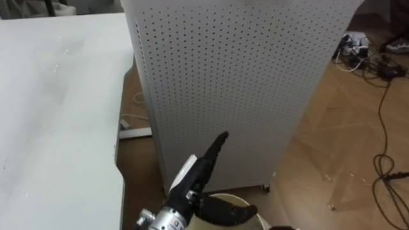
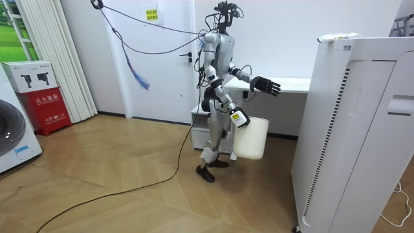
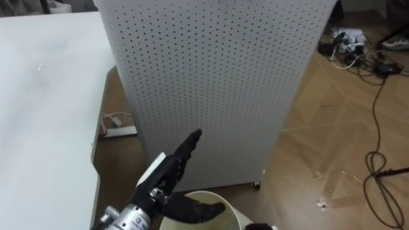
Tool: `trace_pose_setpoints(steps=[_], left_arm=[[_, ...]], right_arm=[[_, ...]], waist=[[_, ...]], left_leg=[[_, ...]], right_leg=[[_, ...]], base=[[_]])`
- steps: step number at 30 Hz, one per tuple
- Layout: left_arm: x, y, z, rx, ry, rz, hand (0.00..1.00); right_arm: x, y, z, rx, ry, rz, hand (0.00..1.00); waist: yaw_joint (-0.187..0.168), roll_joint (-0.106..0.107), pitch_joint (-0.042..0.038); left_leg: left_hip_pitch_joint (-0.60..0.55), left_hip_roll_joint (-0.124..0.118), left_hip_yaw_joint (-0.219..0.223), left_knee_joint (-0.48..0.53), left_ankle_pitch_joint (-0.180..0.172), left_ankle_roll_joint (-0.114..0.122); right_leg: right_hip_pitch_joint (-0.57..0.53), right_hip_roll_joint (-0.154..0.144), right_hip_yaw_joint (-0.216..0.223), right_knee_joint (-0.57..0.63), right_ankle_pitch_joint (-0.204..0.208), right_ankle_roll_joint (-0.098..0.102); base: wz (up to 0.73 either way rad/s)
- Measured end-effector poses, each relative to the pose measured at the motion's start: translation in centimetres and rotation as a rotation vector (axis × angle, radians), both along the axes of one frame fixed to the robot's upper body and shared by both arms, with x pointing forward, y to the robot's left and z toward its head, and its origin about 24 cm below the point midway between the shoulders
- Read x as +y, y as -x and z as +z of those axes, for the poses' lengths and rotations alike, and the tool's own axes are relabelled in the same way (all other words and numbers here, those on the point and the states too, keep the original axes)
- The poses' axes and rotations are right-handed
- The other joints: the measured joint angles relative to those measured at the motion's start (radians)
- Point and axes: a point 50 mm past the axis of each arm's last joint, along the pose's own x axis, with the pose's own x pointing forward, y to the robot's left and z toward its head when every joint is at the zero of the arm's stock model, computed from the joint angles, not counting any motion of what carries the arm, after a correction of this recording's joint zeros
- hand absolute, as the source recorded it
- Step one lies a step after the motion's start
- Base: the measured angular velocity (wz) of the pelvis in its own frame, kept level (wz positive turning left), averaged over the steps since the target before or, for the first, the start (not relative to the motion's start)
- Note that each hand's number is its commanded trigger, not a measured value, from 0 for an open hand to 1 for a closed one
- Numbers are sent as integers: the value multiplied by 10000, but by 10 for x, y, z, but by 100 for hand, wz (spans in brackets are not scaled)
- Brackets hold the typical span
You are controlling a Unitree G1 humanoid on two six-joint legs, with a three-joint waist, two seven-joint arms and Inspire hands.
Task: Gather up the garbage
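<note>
**Fingers straight, nothing picked yet**

Fingers (image 1: 217,145) of the left hand (image 1: 201,167) reach out straight and spread, holding nothing. They point to 12 o'clock at one white perforated cabinet (image 1: 230,76). The right hand (image 2: 238,118) sits at the top of one white bin (image 2: 251,139), down at 6 o'clock. Its fingers grip the bin.

The task looks barely begun, since no garbage is in the outstretched hand. The likeliest candidate is one white packet on top of the cabinet. One white desk (image 1: 57,115) lies at 9 o'clock, and loose cables (image 1: 383,70) at 2 o'clock. What is left is finding a piece, picking it up and binning it.
</note>
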Motion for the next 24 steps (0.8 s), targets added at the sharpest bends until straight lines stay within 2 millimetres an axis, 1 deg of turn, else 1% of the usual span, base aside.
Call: trace_pose_setpoints(steps=[1,2,3,5,6,7,9,12,13,14,15,16,17,18,19,20,21,23,24], left_arm=[[-1,0,5,-419,-260,65,0],[-1,0,10,-826,-448,178,0],[-1,0,12,-1028,-522,258,0],[1,-1,21,-1903,-876,751,0],[2,0,24,-2104,-885,896,0],[5,0,29,-2466,-861,1195,0],[11,0,36,-3053,-1015,1653,0],[21,0,46,-3975,-1414,2578,0],[26,3,48,-4308,-1490,2952,0],[32,6,50,-4539,-1479,3361,0],[36,9,50,-4645,-1507,3601,0],[43,13,49,-4789,-1678,4077,0],[51,15,50,-4979,-1885,4523,0],[54,15,51,-5102,-2006,4728,0],[59,15,54,-5376,-2196,5066,0],[63,15,59,-5771,-2381,5346,0],[65,16,62,-6014,-2475,5464,0],[65,20,75,-7253,-2864,5687,0],[64,21,79,-7561,-2880,5708,0]], right_arm=[[0,1,0,16,14,13,100],[0,1,0,21,18,14,100],[0,1,-1,41,4,27,100],[-1,4,-2,87,-32,97,100],[-1,5,-2,95,-53,137,100],[-1,5,-2,113,-78,215,100],[-1,6,-2,95,-55,330,100],[-1,9,0,-224,101,618,100],[-2,10,0,-273,96,672,100],[-2,10,0,-262,97,725,100],[-2,11,0,-268,80,746,100],[-3,13,1,-287,52,776,100],[-4,14,1,-271,45,863,100],[-5,15,0,-238,27,939,100],[-5,17,0,-184,-16,1019,100],[-6,17,0,-174,-50,1077,100],[-6,17,0,-161,-65,1085,100],[-7,19,-1,-113,-62,1065,100],[-7,19,-1,-114,-40,1057,100]], waist=[[54,4,-3],[71,13,-3],[63,13,-3],[49,15,-15],[44,15,-16],[38,37,-31],[28,51,-65],[150,79,-84],[215,94,-91],[411,114,-103],[463,136,-117],[615,215,-176],[724,242,-177],[746,260,-176],[738,278,-191],[719,294,-199],[666,297,-198],[638,295,-196],[641,307,-189]], left_leg=[[-107,13,-12,83,8,-8],[-170,43,-9,149,23,-6],[-172,49,-11,155,41,-9],[-171,132,-19,203,69,-13],[-172,159,-15,225,72,-18],[-170,219,-17,248,89,-40],[-132,274,-21,252,133,-67],[-102,373,-14,355,150,-101],[-57,422,-20,398,128,-143],[17,427,-297,445,115,-216],[42,379,-630,465,114,-258],[95,307,-1210,499,108,-333],[219,205,-1765,453,135,-407],[286,136,-2089,422,154,-440],[374,26,-2548,359,188,-495],[411,-12,-2732,308,216,-538],[432,-12,-2772,278,234,-560],[469,23,-2788,212,269,-615],[468,28,-2788,207,272,-619]], right_leg=[[95,45,-51,-344,-16,-31],[87,51,-114,-443,-17,-113],[64,50,-123,-445,-12,-122],[119,63,-356,-488,46,-209],[137,71,-404,-519,69,-223],[207,138,-450,-656,154,-257],[301,204,-486,-793,238,-301],[331,257,-559,-798,288,-377],[330,334,-406,-818,312,-410],[356,405,-219,-831,345,-459],[390,452,-85,-853,359,-476],[472,546,29,-938,424,-518],[535,579,139,-950,447,-550],[590,592,169,-958,453,-560],[655,595,157,-967,448,-570],[694,615,171,-1012,453,-586],[737,635,167,-1064,461,-598],[791,698,174,-1149,491,-642],[785,705,175,-1150,489,-646]], base=[[-15],[-11],[-4],[0],[-5],[-5],[-2],[-9],[-40],[-51],[-62],[-62],[-58],[-45],[-23],[-12],[0],[2],[0]])
